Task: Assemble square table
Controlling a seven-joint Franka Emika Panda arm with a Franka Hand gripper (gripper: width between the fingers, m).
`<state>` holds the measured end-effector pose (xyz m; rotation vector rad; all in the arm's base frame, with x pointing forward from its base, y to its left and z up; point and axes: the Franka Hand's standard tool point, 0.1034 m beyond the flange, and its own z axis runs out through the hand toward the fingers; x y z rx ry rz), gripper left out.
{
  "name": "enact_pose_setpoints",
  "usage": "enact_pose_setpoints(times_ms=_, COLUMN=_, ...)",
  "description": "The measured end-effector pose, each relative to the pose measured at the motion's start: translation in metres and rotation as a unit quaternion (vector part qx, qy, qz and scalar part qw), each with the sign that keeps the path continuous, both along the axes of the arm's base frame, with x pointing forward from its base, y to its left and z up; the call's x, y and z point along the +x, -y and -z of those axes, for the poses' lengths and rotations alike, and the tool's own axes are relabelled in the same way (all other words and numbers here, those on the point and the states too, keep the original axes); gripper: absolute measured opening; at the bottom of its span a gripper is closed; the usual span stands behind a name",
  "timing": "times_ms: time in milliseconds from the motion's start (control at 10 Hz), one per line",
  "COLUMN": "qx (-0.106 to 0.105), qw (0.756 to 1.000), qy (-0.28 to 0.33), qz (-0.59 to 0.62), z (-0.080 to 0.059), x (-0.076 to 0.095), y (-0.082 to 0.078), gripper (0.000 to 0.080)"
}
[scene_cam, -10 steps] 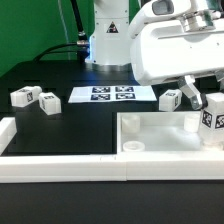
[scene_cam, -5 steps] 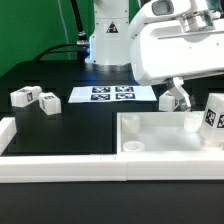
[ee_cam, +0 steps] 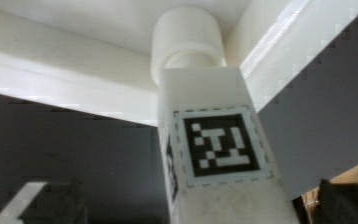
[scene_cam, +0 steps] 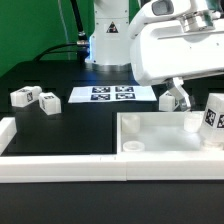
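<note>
The pincer [ee_cam: 194, 198] hangs with jaws apart astride the upright leg [ee_cam: 208, 130], seen close in the wrist view, while only the exterior view shows the arm [scene_cam: 175, 45] over the square panel [scene_cam: 150, 135].

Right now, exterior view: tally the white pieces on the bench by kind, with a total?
legs: 4
square panel: 1
marker board: 1
border wall: 1
Total: 7
</note>
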<state>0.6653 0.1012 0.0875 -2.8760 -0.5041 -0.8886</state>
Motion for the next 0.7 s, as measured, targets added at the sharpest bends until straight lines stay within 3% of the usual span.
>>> enact_pose_setpoints(times_ms=500, qx=0.008, qw=1.000, qy=-0.018, qz=0.008, z=0.001, x=0.001, y=-0.002, gripper=0.0649)
enact_pose_setpoints(times_ms=700, qx=0.016, qw=0.998, qy=-0.065, qz=0.013, z=-0.014, x=0.018, y=-0.008, gripper=0.0649)
